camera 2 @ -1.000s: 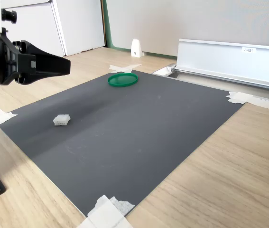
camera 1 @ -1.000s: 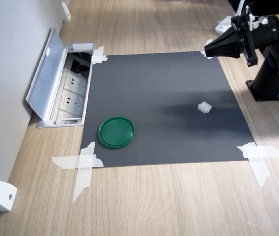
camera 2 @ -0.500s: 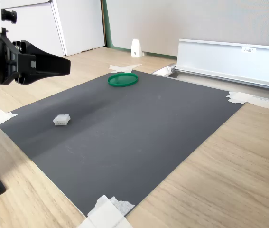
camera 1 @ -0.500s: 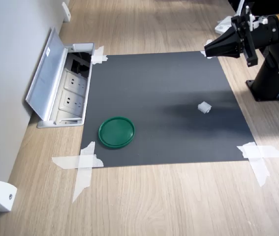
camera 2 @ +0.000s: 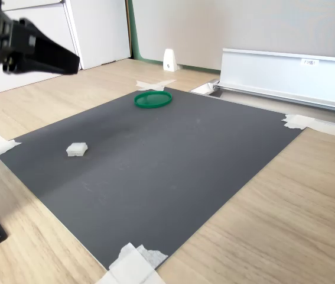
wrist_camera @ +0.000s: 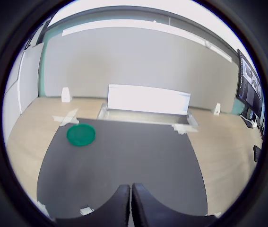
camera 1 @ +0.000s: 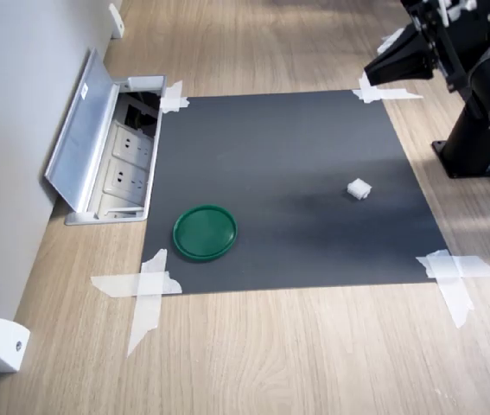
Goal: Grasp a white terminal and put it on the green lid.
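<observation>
The white terminal (camera 1: 359, 189) (camera 2: 77, 149) lies alone on the black mat (camera 1: 288, 156), toward the first exterior view's right. The green lid (camera 1: 205, 232) (camera 2: 153, 99) (wrist_camera: 81, 135) rests flat near the mat's corner beside the socket box. My gripper (camera 1: 369, 76) (camera 2: 74, 64) (wrist_camera: 130, 208) hangs high over the mat's edge, well apart from the terminal, its fingers pressed together with nothing between them. In the wrist view a small white piece (wrist_camera: 86, 210) by the fingers looks like the terminal.
An open floor socket box (camera 1: 111, 147) (camera 2: 285, 74) borders the mat on the wall side. White tape (camera 1: 145, 290) holds down the mat's corners. White wedge pieces (camera 1: 4, 344) (camera 2: 170, 59) sit by the wall. The arm's black base (camera 1: 486, 138) stands beside the mat.
The gripper has hardly moved, and the shadow near the terminal is still there. The terminal and the lid have not moved.
</observation>
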You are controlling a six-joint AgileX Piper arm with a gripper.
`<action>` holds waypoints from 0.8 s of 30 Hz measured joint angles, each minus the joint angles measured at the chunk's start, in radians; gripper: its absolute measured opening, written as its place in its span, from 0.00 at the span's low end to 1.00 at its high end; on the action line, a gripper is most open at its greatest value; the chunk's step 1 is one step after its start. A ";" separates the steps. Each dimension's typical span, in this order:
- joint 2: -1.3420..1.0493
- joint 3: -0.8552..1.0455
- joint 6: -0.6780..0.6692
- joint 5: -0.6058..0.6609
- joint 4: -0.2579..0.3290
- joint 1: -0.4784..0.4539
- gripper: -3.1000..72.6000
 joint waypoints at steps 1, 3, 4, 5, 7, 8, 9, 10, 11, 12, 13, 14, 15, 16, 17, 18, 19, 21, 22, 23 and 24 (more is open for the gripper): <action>0.040 -0.034 -0.007 0.025 -0.001 0.000 0.03; 0.121 -0.105 -0.033 0.079 -0.002 0.000 0.03; 0.163 -0.141 -0.053 0.100 -0.002 0.000 0.03; 0.203 -0.168 -0.081 0.126 -0.002 0.000 0.03; 0.282 -0.231 -0.158 0.171 0.002 0.000 0.03; 0.320 -0.259 -0.208 0.190 0.008 0.000 0.03; 0.356 -0.286 -0.266 0.209 0.020 0.000 0.03; 0.384 -0.306 -0.318 0.228 0.035 0.000 0.03; 0.418 -0.329 -0.388 0.251 0.056 0.000 0.03; 0.448 -0.350 -0.465 0.279 0.079 0.000 0.03; 0.477 -0.370 -0.530 0.304 0.097 0.004 0.03; 0.497 -0.387 -0.609 0.335 0.113 0.015 0.03; 0.520 -0.402 -0.681 0.366 0.128 0.035 0.03; 0.541 -0.413 -0.743 0.396 0.133 0.060 0.03; 0.559 -0.422 -0.790 0.421 0.132 0.089 0.03; 0.576 -0.427 -0.823 0.437 0.128 0.113 0.03; 0.592 -0.432 -0.844 0.454 0.115 0.143 0.03; 0.620 -0.435 -0.864 0.471 0.073 0.193 0.03; 0.635 -0.435 -0.870 0.475 0.050 0.217 0.03; 0.649 -0.435 -0.883 0.475 0.029 0.238 0.03; 0.659 -0.435 -0.894 0.477 0.017 0.253 0.04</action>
